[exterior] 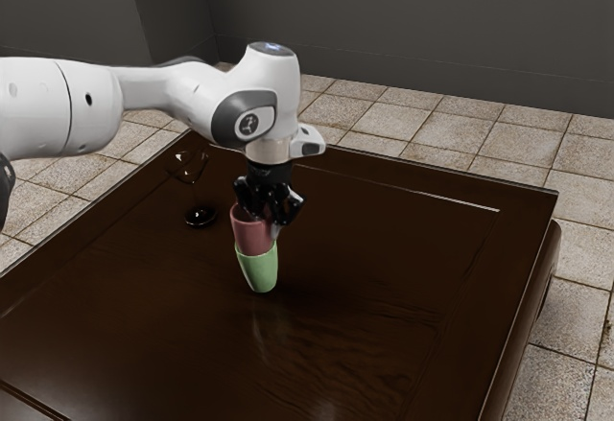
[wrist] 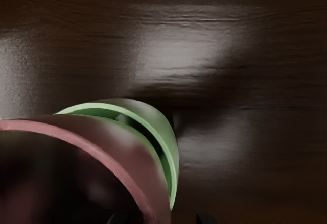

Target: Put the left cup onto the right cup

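A pink cup (exterior: 251,232) sits nested inside a light green cup (exterior: 260,269) near the middle of the dark wooden table (exterior: 403,277). The stack leans, and the green cup's base is down at the tabletop. My black gripper (exterior: 269,212) hangs straight over the stack, open around the pink cup's rim, with one finger inside the wall and one outside. In the wrist view the pink cup (wrist: 102,152) is just under my hand, and the green cup's rim (wrist: 158,132) rings it on the outer side.
A clear wine glass stands on the table to the exterior view's left of the stack. The table has a raised border, and beyond it is a tiled floor (exterior: 576,172). Open tabletop stretches to the exterior view's right.
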`<state>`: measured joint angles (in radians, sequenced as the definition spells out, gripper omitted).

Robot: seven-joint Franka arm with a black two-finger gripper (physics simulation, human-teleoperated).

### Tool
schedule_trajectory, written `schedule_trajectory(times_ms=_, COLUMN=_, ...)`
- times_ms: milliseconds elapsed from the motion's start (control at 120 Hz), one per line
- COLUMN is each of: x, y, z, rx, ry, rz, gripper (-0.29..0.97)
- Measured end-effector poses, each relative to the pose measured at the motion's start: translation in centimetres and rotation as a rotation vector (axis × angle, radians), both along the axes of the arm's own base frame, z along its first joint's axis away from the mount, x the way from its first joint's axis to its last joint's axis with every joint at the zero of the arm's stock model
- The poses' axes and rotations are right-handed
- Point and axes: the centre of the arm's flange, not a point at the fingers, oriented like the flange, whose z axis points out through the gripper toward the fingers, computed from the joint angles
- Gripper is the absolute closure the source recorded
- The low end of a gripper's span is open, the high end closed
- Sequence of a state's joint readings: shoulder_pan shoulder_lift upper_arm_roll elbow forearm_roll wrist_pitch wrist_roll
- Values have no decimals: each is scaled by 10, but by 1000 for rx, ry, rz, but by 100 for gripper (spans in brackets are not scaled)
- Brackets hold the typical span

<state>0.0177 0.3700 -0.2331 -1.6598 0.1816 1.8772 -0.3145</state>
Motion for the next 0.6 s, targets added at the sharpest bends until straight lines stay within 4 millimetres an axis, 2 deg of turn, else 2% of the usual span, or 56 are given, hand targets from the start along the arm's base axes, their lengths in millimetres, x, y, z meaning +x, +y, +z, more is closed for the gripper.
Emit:
schedule_trajectory(times_ms=83, x=0, y=0, z=1, rx=-5, ry=-2, rz=7, gripper=34)
schedule_trajectory(times_ms=183, x=1, y=0, z=9, rx=-6, ry=-19, rz=13, gripper=21)
schedule_trajectory(times_ms=233, x=-1, y=1, z=25, rx=-2, ry=-41, rz=15, gripper=17)
schedule_trajectory(times_ms=358, x=-15, y=9, z=77, rx=17, ry=-92, rz=26, gripper=9)
schedule_trajectory(times_ms=483, x=-28, y=41, z=116, rx=32, ry=-104, rz=51, gripper=5)
schedule_trajectory(times_ms=533, x=-32, y=50, z=126, rx=27, ry=-97, rz=44, gripper=4)
schedule_trajectory(times_ms=600, x=-35, y=51, z=130, rx=21, ry=-80, rz=16, gripper=3)
